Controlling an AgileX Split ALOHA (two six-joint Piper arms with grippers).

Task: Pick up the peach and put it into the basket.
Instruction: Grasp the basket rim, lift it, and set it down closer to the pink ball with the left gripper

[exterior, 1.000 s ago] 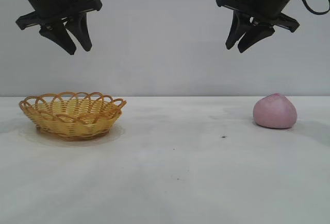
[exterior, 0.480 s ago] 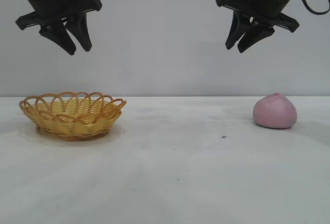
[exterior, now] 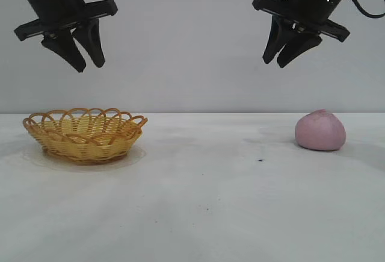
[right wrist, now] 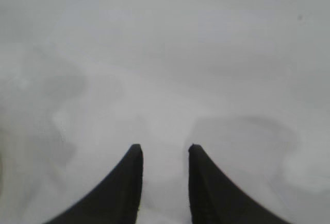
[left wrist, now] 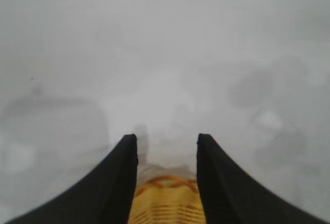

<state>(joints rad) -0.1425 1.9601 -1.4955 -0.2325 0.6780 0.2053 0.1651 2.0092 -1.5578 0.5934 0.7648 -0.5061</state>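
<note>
- Exterior view cuts off both arms at the top edge, so only the black grippers and a bit of each arm show.
- Left wrist view shows just a slice of the basket [left wrist: 166, 203] between the two black fingers [left wrist: 119, 183]; the rest of the basket is out of the picture.
- Right wrist view shows only bare white table [right wrist: 165, 69] past its fingers [right wrist: 124, 183]; the peach is not in that view.
- The peach [exterior: 320, 130] is pale pink, round like a little dome, with a small point on top.
- It sits on the table, far to the right of the basket [exterior: 84, 134], with lots of bare table between them.
- The basket is yellow wicker with an orange-brown loopy rim, and nothing can be seen in it.
- The right gripper [exterior: 278, 61] hangs high in the air, above the peach and a bit toward the basket side, not touching it.
- Its fingers are a little way apart and hold nothing.
- The left gripper [exterior: 84, 64] hangs high above the basket, fingers also a little apart and holding nothing.
</note>
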